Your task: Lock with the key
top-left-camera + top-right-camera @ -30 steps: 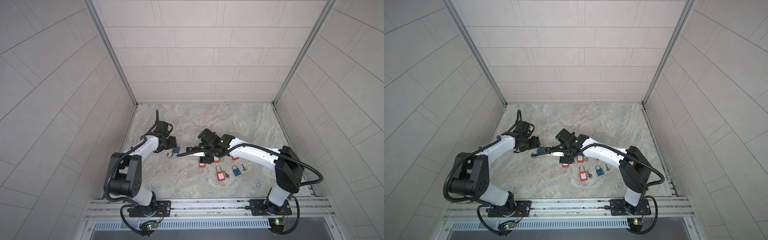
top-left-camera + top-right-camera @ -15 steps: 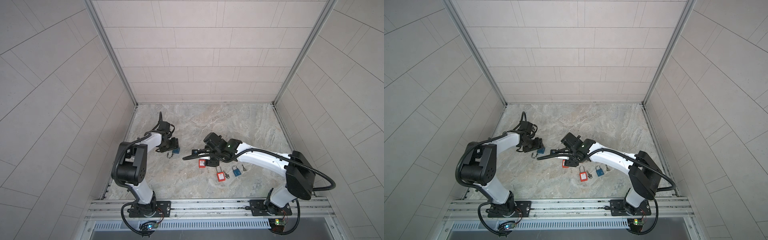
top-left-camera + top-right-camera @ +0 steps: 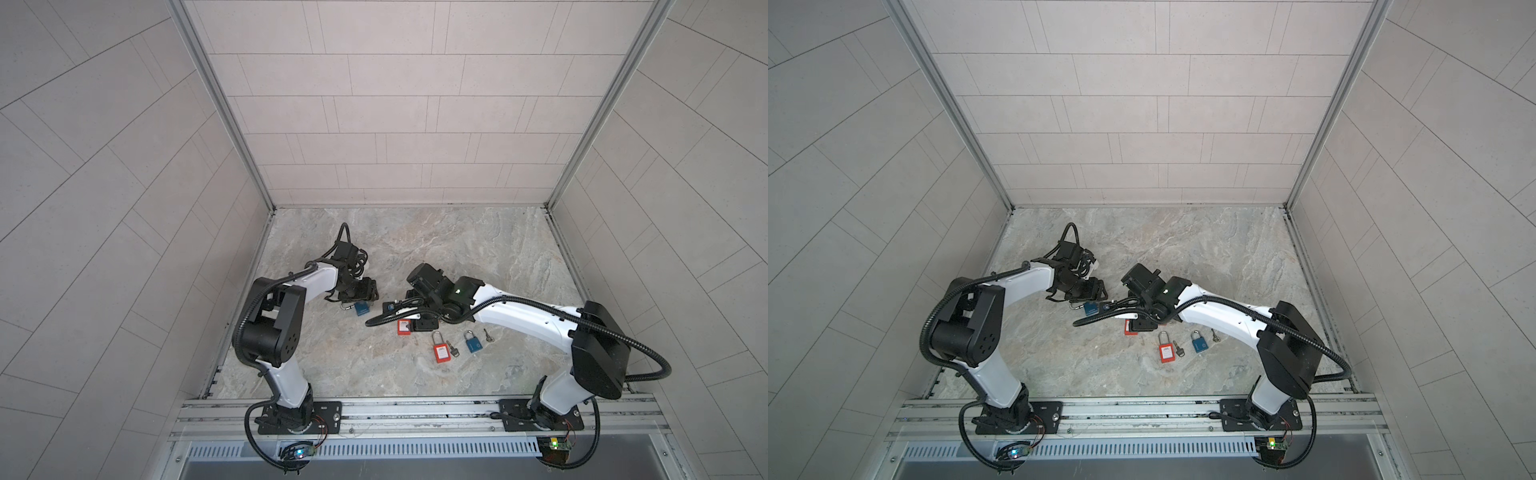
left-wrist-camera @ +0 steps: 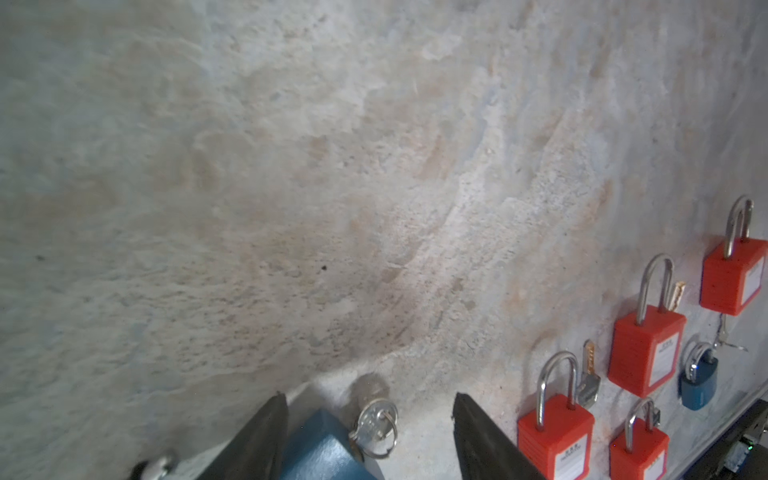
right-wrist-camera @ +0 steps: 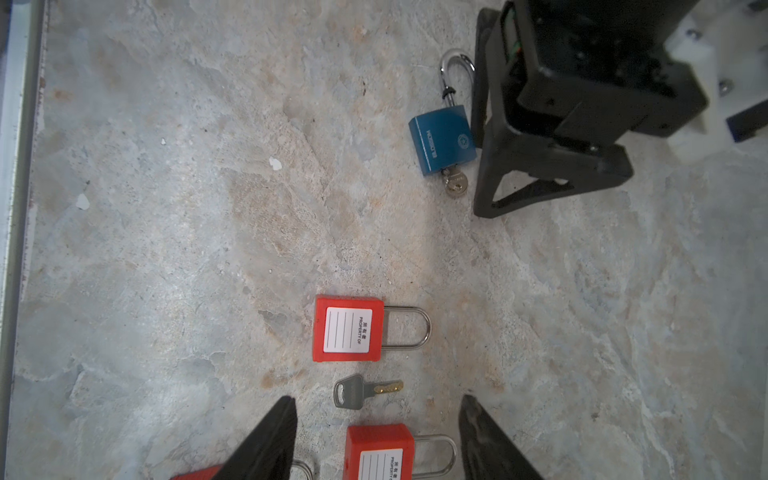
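Two arms bend low over a marbled counter [image 3: 457, 249] boxed in by pale tiled walls [image 3: 395, 104].

The counter is mottled grey and tan stone, closed on three sides by the tiles, with metal posts [image 3: 224, 104] in the back corners and a rail [image 3: 415, 409] along the front that carries both arm bases. The left fingers [image 4: 266, 440] stand open around the blue padlock [image 4: 324, 449], which lies flat on the stone left of centre with the key [image 4: 374, 419] in its base; one finger sits just beside the body and the other is clear of it, so nothing is clamped. The right fingers [image 5: 266, 449] are spread wide and hold nothing, hovering over a red padlock [image 5: 380, 453], with a loose key [image 5: 365, 390] and a second red padlock [image 5: 349, 328] nearby.
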Motion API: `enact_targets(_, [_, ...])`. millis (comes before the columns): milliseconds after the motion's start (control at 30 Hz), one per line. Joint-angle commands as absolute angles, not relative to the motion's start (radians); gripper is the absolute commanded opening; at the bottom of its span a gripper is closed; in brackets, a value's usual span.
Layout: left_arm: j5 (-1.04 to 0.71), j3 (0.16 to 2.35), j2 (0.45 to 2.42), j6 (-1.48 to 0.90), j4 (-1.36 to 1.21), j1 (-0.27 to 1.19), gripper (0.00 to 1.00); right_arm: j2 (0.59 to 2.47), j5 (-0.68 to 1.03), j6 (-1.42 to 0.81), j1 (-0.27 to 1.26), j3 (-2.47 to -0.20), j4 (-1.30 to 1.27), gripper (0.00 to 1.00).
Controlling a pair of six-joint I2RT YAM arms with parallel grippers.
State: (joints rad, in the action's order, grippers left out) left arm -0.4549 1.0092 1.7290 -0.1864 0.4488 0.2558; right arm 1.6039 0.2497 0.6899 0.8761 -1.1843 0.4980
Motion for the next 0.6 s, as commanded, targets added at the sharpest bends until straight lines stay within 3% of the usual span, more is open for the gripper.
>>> enact_targets(0, [-0.41,1.002,1.606,-0.173,0.494,0.221,0.69,1.64,0.338,0.787,0.865,-1.229,0.496,0.64])
enact_targets(200, [-0.393,0.966,1.411,-0.313,0.508,-0.001,0.72,1.874,0.419,0.847,0.867,-1.456,0.614,0.63])
enact_targets(367, [-0.45,0.931,1.31,-0.371,0.525,-0.145,0.73,2.116,0.378,0.858,0.894,-1.717,0.765,0.62])
enact_targets(567, [-0.483,0.857,1.212,-0.423,0.506,-0.236,0.73,2.284,0.353,0.848,0.898,-1.919,0.787,0.66])
